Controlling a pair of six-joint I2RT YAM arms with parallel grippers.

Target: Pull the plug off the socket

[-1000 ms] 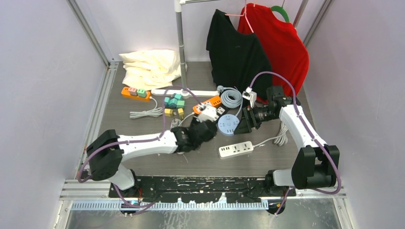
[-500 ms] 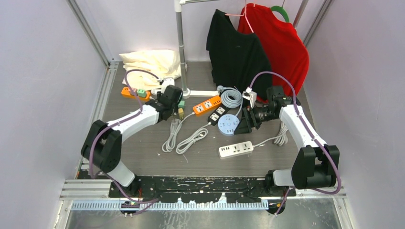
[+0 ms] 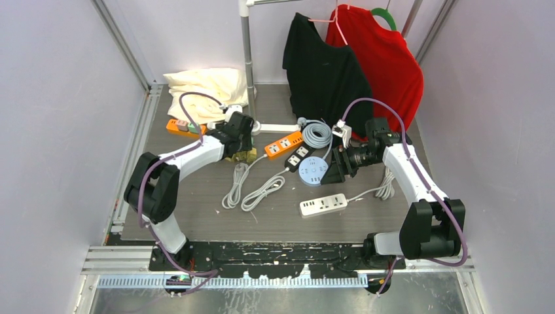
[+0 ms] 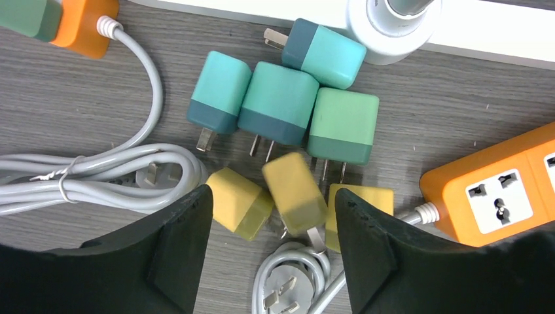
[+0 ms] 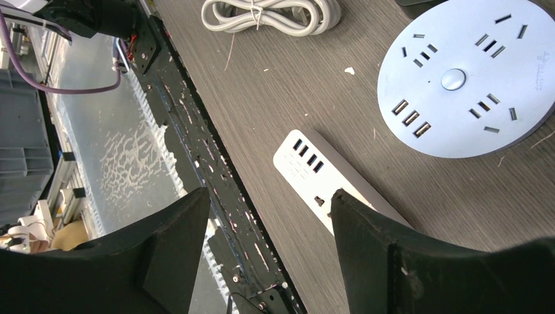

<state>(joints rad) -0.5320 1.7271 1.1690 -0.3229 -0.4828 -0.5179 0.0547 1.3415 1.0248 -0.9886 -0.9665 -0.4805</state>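
Observation:
My left gripper (image 4: 271, 203) hangs open over a pile of loose plugs at the back left (image 3: 239, 147). A yellow plug (image 4: 294, 194) shows blurred between the jaws, touching neither finger. Two more yellow plugs (image 4: 239, 203) lie beside it, with teal and green plugs (image 4: 278, 101) just beyond. An orange socket strip (image 4: 497, 190) with bare sockets lies to the right. Another orange strip (image 3: 185, 127) at the back left carries a green plug (image 4: 29, 14). My right gripper (image 5: 269, 199) is open and holds nothing, above the table near a round blue socket (image 5: 468, 78).
A white socket strip (image 3: 322, 205) lies near the front, a black one (image 3: 299, 156) by the round socket. Bundled grey cables (image 3: 252, 190) lie mid-table, and a grey coil (image 3: 317, 134) lies behind. A rack's white base (image 4: 393, 19), hanging clothes (image 3: 353, 65) and a cream pillow (image 3: 203, 91) fill the back.
The left arm swung from the orange strip in the middle to the plug pile at the back left, then its jaws opened around the yellow plug. The right arm stayed still.

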